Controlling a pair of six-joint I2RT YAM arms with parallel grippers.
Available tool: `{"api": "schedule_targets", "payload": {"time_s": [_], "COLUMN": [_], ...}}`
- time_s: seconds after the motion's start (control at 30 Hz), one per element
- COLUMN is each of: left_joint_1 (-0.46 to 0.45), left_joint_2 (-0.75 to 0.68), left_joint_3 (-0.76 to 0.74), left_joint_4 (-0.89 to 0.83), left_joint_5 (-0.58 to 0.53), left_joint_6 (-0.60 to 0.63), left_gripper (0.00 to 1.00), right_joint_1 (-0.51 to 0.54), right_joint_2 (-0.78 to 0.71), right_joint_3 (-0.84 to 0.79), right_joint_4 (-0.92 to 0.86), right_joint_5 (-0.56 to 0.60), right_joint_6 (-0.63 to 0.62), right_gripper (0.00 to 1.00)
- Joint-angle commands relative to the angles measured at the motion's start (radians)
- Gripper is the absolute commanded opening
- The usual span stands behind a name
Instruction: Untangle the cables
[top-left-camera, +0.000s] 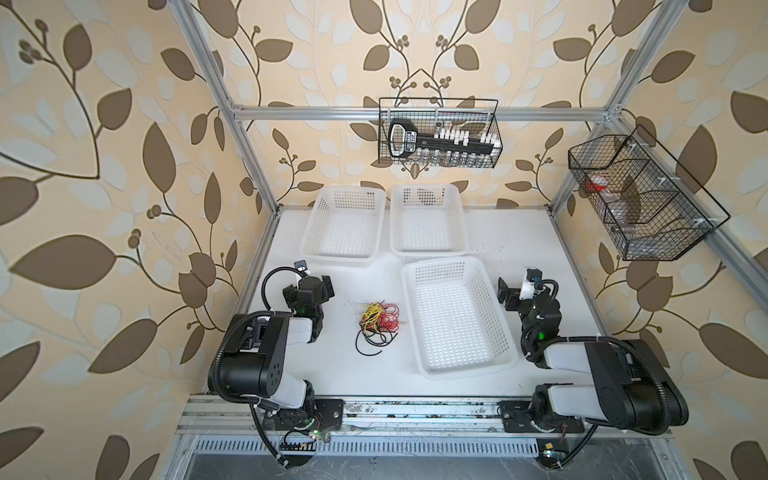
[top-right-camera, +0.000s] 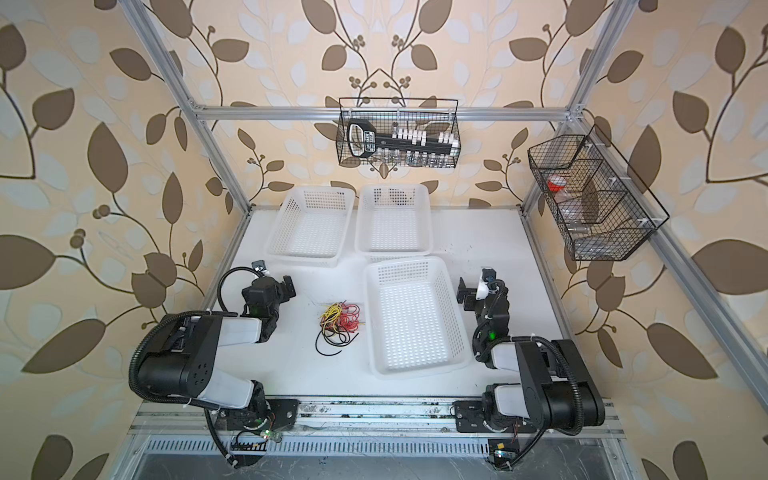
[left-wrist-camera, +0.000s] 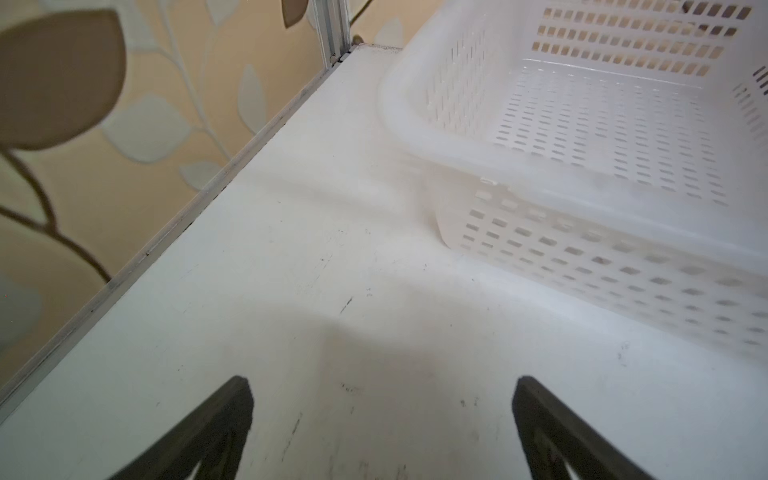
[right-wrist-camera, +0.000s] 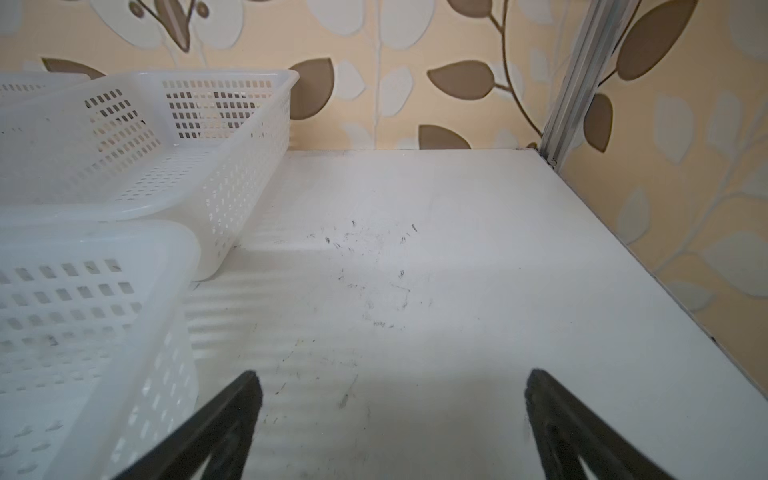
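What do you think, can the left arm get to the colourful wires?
Probably yes. The left gripper is open and only bare table lies between it and the cables. The basket stands beyond them.

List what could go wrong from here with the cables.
1. The cables lie as one interlooped red, yellow and black pile; lifting one strand may drag the rest.
2. The pile sits close beside the nearest white basket; a pulled strand might catch its rim.

Holdings: one tabletop (top-left-camera: 374, 374), three white perforated plastic baskets (top-left-camera: 349, 199) (top-left-camera: 424, 197) (top-left-camera: 446, 272), two black wire baskets (top-left-camera: 384, 124) (top-left-camera: 665, 245), one tangle of red, yellow and black cables (top-left-camera: 378, 324), two robot arms (top-left-camera: 257, 353) (top-left-camera: 615, 374).
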Motion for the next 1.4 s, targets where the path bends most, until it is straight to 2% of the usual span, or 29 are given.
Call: {"api": "schedule_targets", "payload": {"time_s": [0.0, 1.37], "left_joint_1": [0.01, 0.01], "left_joint_2": [0.0, 0.001], "left_joint_3": [0.018, 0.02], "left_joint_4": [0.023, 0.022], "left_joint_5": [-0.004, -0.004], "left_joint_6": [-0.003, -0.002], "left_gripper": [0.99, 0.99], "right_joint_1": [-0.002, -0.009], "right_joint_2": [0.005, 0.006], "right_joint_3": [0.024, 0.024], "right_joint_4": [0.013, 0.013], "right_joint_5": [-0.01, -0.019], "right_joint_6": [-0.012, -0.012], "right_gripper": [1.0, 1.0]}}
